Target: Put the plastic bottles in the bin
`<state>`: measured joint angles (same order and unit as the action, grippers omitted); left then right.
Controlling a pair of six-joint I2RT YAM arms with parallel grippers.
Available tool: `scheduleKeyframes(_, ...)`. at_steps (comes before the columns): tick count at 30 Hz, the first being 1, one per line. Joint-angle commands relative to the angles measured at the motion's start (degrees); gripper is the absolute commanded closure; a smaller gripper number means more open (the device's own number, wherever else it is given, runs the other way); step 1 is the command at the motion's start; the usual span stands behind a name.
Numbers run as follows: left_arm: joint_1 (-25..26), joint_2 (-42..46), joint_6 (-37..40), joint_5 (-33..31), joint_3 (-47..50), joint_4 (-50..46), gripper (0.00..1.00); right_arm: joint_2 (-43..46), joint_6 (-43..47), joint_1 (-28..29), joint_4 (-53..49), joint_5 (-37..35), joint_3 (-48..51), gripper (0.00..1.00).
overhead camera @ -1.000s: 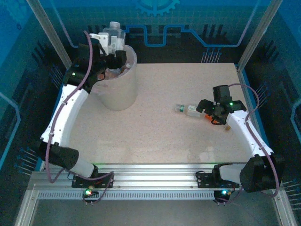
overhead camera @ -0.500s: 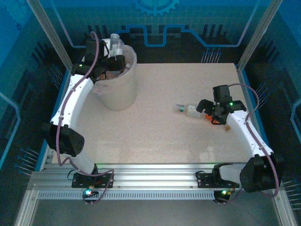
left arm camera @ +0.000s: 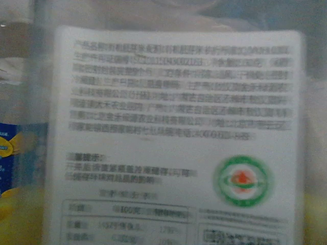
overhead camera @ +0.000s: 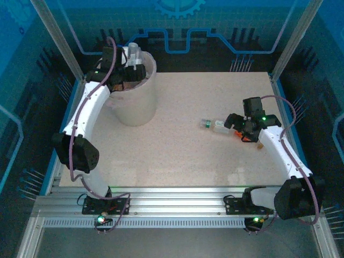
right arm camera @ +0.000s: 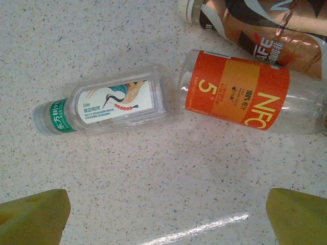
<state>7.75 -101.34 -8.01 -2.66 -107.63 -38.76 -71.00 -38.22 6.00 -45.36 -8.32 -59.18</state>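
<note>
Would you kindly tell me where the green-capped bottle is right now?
In the top view the green-capped bottle lies on the table's right half, just left of the right claw, end to end with an orange-labelled bottle.

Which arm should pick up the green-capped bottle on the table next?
Right. The right gripper hovers open just beside the green-capped bottle; the left gripper is across the table at the bin.
</note>
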Motion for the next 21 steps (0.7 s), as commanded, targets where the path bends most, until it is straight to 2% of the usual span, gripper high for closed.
scheduleKeyframes(1,-0.45,0.35,-1.39,2.85,-2.24,0.74,0.01,-0.61,-0.89,0.94,0.45,0.92,0.37,0.0)
scheduleKeyframes(10,-0.45,6.24,-1.97,-0.04,1.98,4.64,0.01,-0.86,-0.98,1.1,0.89,1.14,0.55,0.0)
scheduleKeyframes(16,-0.45,8.99,-1.98,0.45,3.3,6.22,0.09,-1.03,-0.98,1.19,0.98,1.17,0.31,0.0)
scheduleKeyframes(21,-0.37,10.48,-2.4,1.07,5.26,7.31,0.1,-0.83,-0.98,1.19,0.72,0.94,0.3,0.0)
